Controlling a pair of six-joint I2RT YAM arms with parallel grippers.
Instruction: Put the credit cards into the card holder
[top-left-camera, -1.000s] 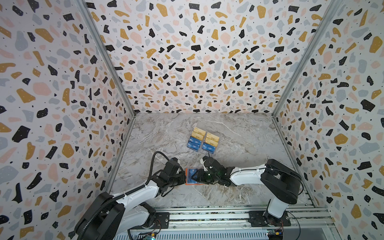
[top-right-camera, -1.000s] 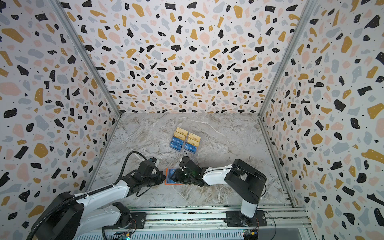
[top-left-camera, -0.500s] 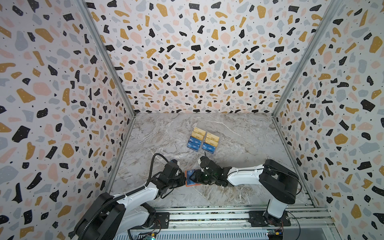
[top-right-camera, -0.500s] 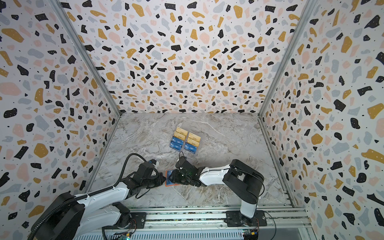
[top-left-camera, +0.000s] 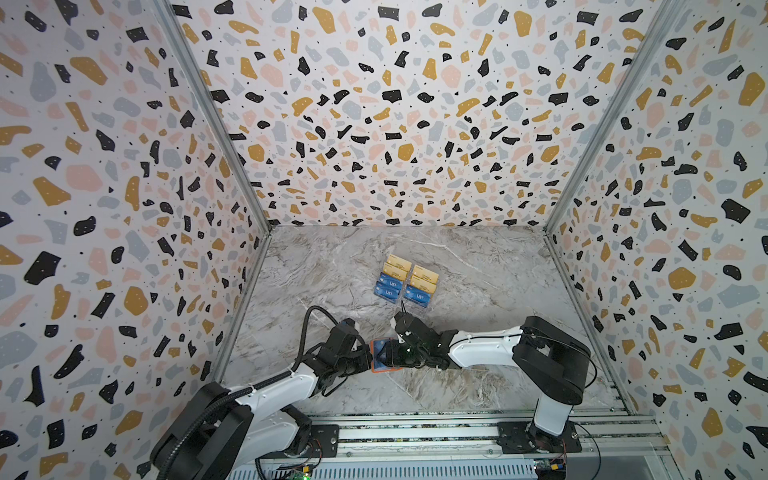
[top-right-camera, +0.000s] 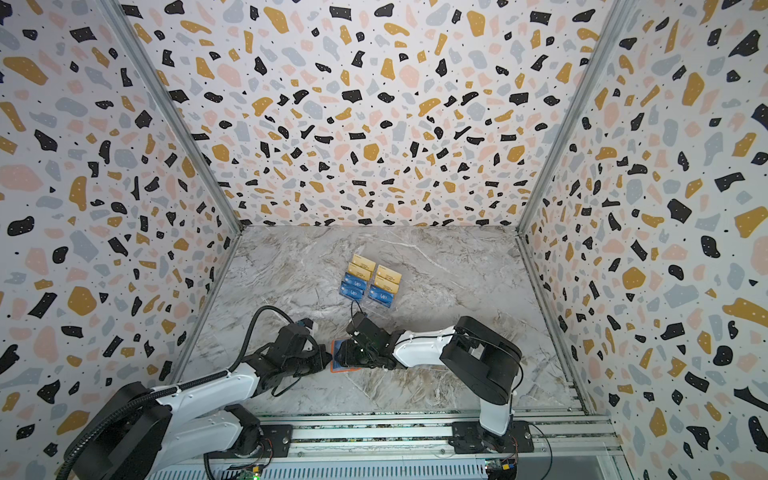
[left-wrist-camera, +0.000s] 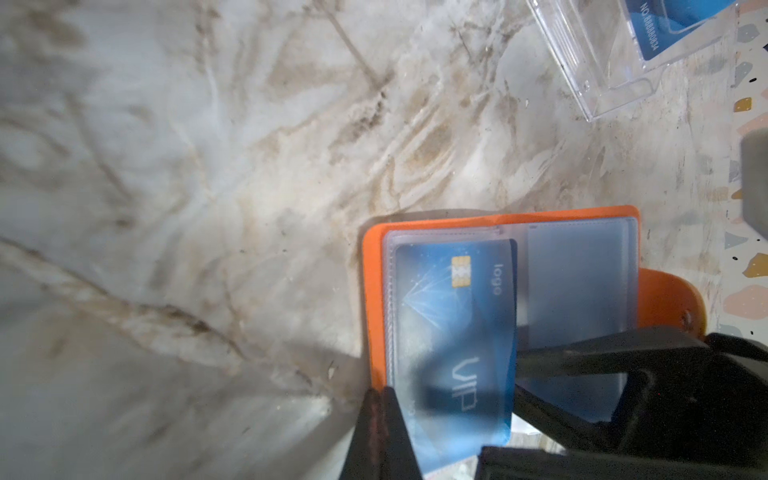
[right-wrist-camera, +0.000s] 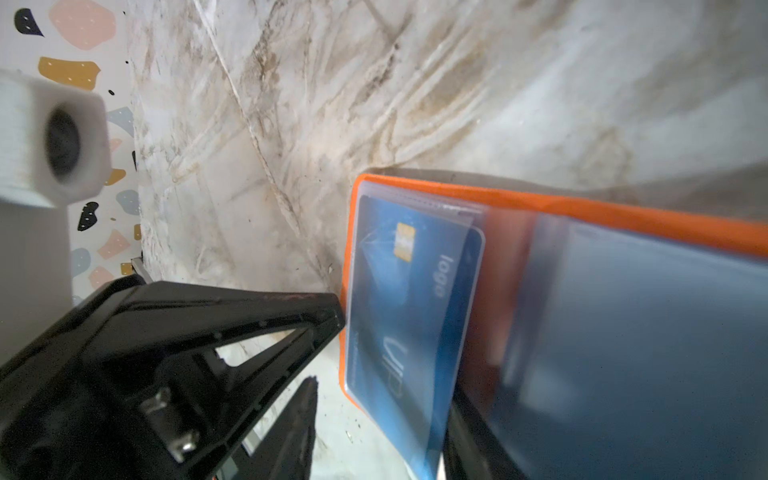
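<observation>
The orange card holder (left-wrist-camera: 372, 291) lies open near the front of the marble floor, between my two grippers (top-left-camera: 379, 369). A blue VIP credit card (left-wrist-camera: 453, 332) sits almost fully in its clear sleeve, one long edge still sticking out (right-wrist-camera: 415, 316). My left gripper (left-wrist-camera: 380, 395) is shut on the holder's orange edge (top-left-camera: 368, 358). My right gripper (right-wrist-camera: 382, 395) is over the holder, its jaws apart on either side of the card's end, with a gap at one finger (top-left-camera: 395, 353). More blue and gold credit cards (top-left-camera: 405, 282) stand behind.
A clear acrylic tiered rack (left-wrist-camera: 615, 62) holds the other cards just behind the holder (top-right-camera: 370, 282). Terrazzo walls close in the left, right and back. An aluminium rail (top-left-camera: 415, 432) with both arm bases runs along the front.
My right gripper has crept left over the holder and its jaws have widened a little. The left gripper has stayed at the holder's edge.
</observation>
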